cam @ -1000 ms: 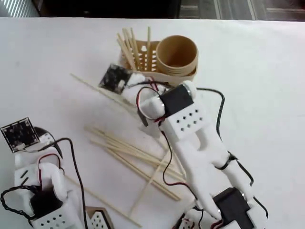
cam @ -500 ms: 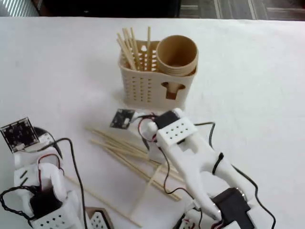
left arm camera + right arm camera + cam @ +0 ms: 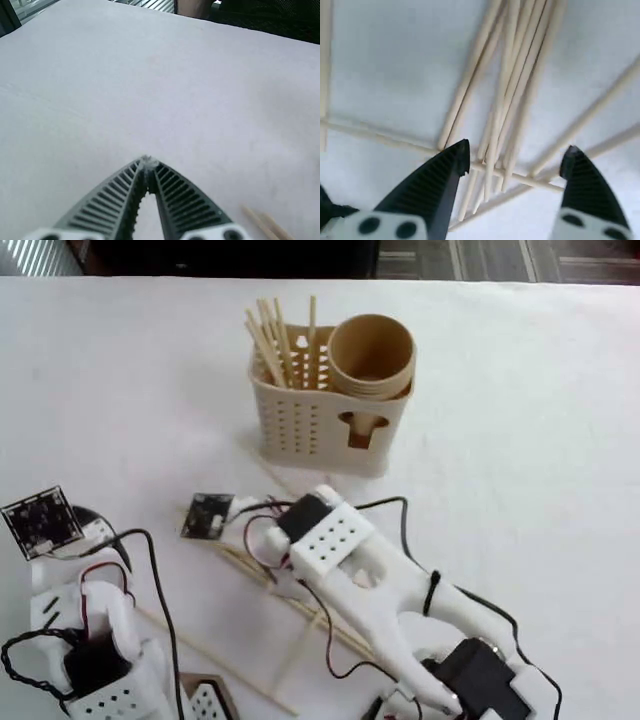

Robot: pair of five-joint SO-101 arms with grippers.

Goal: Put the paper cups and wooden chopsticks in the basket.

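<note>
Hovering over loose chopsticks (image 3: 510, 75) on the desk (image 3: 520, 440): right tool (image 3: 517, 150), spread wide, empty. Pickup step. Next: lower, straddle the bundle, close. Basket (image 3: 300, 425) already holds paper cups (image 3: 372, 355). Left tool (image 3: 146, 162) closed, empty.

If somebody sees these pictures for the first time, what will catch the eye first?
The cream basket stands on the white table, holding a paper cup and standing chopsticks. Nearer the arms lies a heap of loose chopsticks, with the right gripper open just above it.
</note>
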